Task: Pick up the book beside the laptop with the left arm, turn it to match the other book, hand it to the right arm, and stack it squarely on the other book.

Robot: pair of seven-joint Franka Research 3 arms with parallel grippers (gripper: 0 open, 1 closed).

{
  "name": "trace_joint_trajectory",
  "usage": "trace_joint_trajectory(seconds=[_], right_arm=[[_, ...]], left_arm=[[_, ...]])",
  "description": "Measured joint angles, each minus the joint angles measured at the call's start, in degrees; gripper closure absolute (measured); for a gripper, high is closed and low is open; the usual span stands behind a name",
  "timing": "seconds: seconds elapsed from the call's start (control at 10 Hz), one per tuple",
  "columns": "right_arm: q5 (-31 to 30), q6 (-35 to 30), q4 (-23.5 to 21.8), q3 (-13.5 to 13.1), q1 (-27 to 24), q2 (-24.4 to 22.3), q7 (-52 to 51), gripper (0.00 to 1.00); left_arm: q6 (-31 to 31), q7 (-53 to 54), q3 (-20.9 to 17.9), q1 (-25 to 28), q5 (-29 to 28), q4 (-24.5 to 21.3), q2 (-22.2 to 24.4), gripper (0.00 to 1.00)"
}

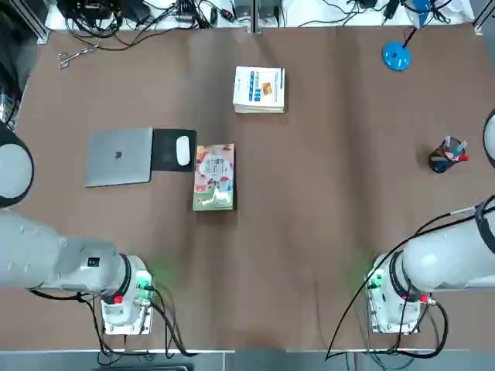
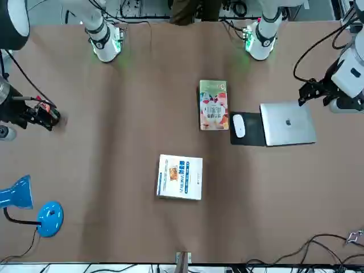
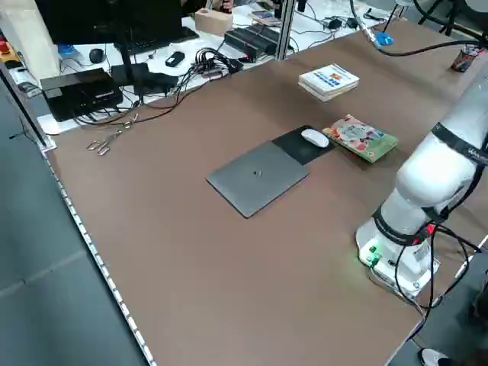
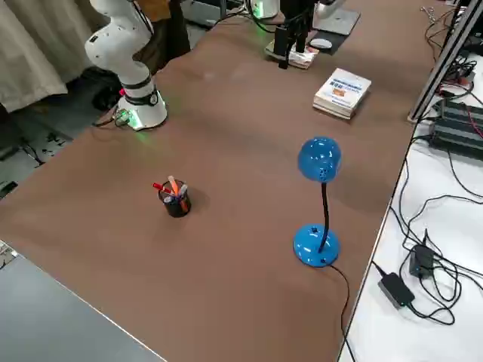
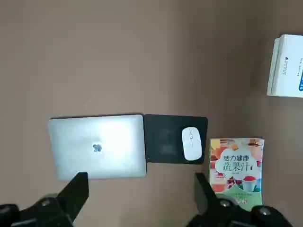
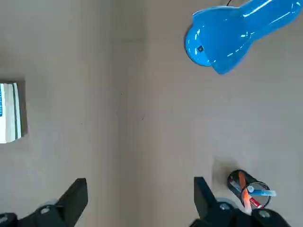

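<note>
Both pairs of dark fingers stood spread wide with nothing between them, each gripper hanging high above the broad brown table (image 1: 309, 232). Under the left gripper (image 5: 141, 201) lay the flat silver-grey laptop (image 5: 97, 147) with its small dark logo, closed, its edge meeting a black mouse pad (image 5: 163, 144) that carried a white mouse (image 5: 191, 143). Just beside the pad's far edge from the laptop, close to it, lay the thin colourful book (image 5: 236, 171), its pink-red cover fading to a green end; in the left wrist view it sat off to the outer side of one finger (image 5: 208, 198), well below it and untouched. The white-covered book (image 1: 259, 89) with blue lettering and a small orange picture lay flat farther across the table, well apart from the colourful one and turned crosswise to it. The right gripper (image 6: 141, 201) hung over bare tabletop, with a blue desk lamp (image 6: 227, 35) and a small black pen cup (image 6: 246, 191) nearby.
</note>
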State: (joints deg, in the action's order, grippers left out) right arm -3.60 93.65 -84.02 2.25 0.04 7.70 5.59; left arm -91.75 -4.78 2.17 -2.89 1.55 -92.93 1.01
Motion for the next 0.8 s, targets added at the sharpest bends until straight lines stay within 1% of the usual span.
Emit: trace_joint_trajectory(seconds=[0.2,0.4,0.8], right_arm=[[0.00,0.02,0.00,0.11,0.00,0.00,0.00,0.01],[0.00,0.76,0.00,0.16,0.00,0.00,-0.01,0.01],[-0.21,2.26,-0.01,0.06,-0.09,0.76,-0.02,0.01]], left_arm=[[-0.26,0.10,0.00,-0.01,0.00,0.18,-0.09,0.02],[0.19,0.23,-0.04,-0.01,0.00,1.55,-0.79,0.02],[8.64,0.83,0.16,-0.24,0.14,1.43,-1.14,0.07]])
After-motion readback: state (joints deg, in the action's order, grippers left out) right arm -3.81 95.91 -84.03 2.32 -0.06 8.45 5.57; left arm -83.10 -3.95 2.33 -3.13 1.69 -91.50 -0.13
